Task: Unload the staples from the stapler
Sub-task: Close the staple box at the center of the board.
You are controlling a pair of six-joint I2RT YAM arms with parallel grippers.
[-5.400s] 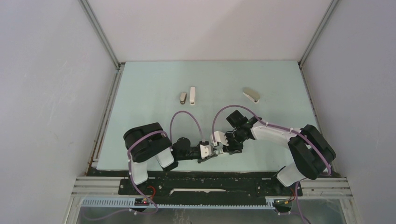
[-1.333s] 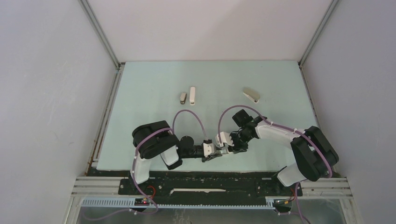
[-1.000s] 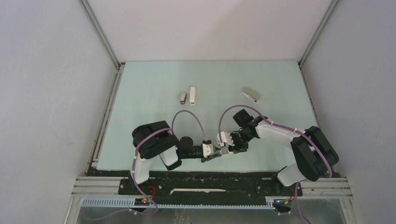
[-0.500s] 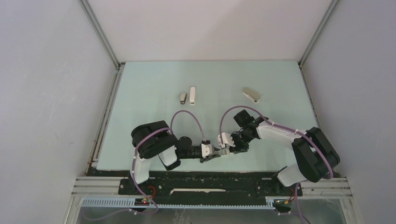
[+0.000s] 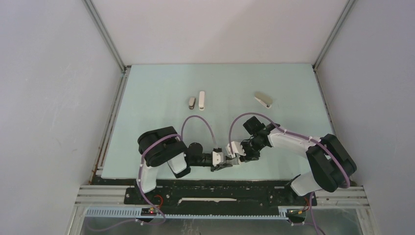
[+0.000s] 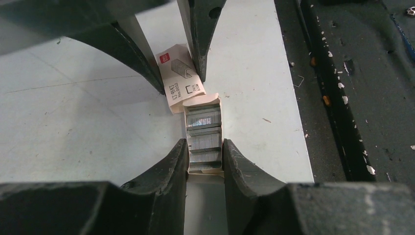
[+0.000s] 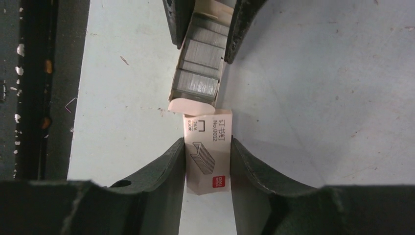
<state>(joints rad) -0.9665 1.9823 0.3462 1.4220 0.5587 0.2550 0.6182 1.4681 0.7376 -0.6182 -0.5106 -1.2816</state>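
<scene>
Stapler (image 5: 263,100), grey-beige on top and white beneath, lies at about 2 o'clock on the pale green table (image 5: 161,88), well apart from both arms. At 11 o'clock a slim white stapler (image 5: 201,100) lies with a small grey-and-white piece (image 5: 192,102) just beside it at its 9 o'clock. At 6 o'clock, near the table's front edge, the left gripper (image 5: 225,162) and the right gripper (image 5: 239,157) meet tip to tip. What they hold is too small to make out from above.

From the left wrist, the left gripper (image 6: 204,147) reaches up from 6 o'clock. Its fingers (image 6: 176,161) are clamped on the sides of an open cardboard tray (image 6: 201,100) packed with grey staples (image 6: 204,129). At 12 o'clock the right gripper's fingers (image 6: 198,39) press on a printed sleeve (image 6: 180,81), which tilts toward 11 o'clock. The tray's far flap touches the sleeve's mouth. A dark base rail (image 6: 352,98) runs along 3 o'clock.

From the right wrist, the right gripper (image 7: 208,147) comes in from 6 o'clock, closed on the printed sleeve (image 7: 208,161), which bears a staple drawing and a red mark. At 12 o'clock the left gripper's fingers (image 7: 173,24) squeeze the cardboard tray (image 7: 191,105), rows of staples (image 7: 198,63) showing inside. The tray's rounded flap meets the sleeve's upper edge. The base rail (image 7: 29,98) lies at 9 o'clock.
</scene>
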